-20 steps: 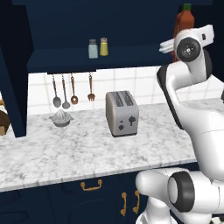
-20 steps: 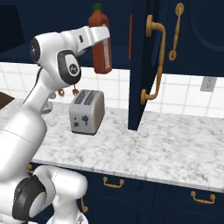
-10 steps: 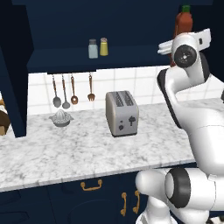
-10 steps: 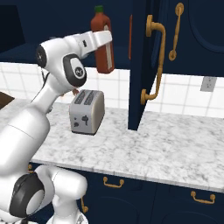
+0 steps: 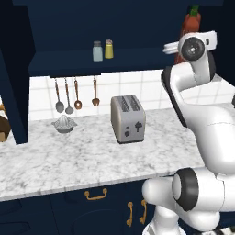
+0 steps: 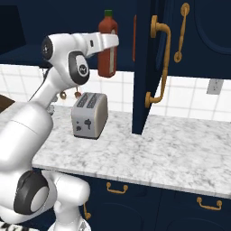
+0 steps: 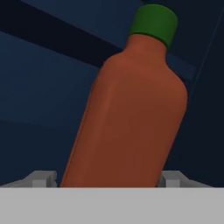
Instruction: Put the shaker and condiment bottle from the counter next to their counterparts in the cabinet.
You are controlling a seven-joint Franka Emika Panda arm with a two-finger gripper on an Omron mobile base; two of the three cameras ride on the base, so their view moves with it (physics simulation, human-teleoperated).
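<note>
Red-orange plastic sits between your fingers: the condiment bottle (image 7: pixel 131 109) is in the gripper (image 7: pixel 107 178), one grey tip against each flank low on the body, so the jaws stand wide but are clamped on it rather than spread free. In the right base view the bottle (image 6: pixel 107 49) hangs upright at the end of the hand, green cap up, its base level with the lower edge of the cabinet (image 6: pixel 149 67) and not yet resting on the shelf.

What your next move turns on is depth. The bottle's long axis is vertical, the hand grips it from the room side, and the shelf lies beyond it, so you likely have to carry it forward and set it down without tipping it.

A red-orange sliver beside the open door's edge may be the matching bottle; you can't tell for certain.

Your shaker (image 5: pixel 109 49) already stands on the shelf, just beside the pale blue-white shaker (image 5: pixel 97 51), well to the left of the hand, above the toaster (image 5: pixel 128 118).
</note>
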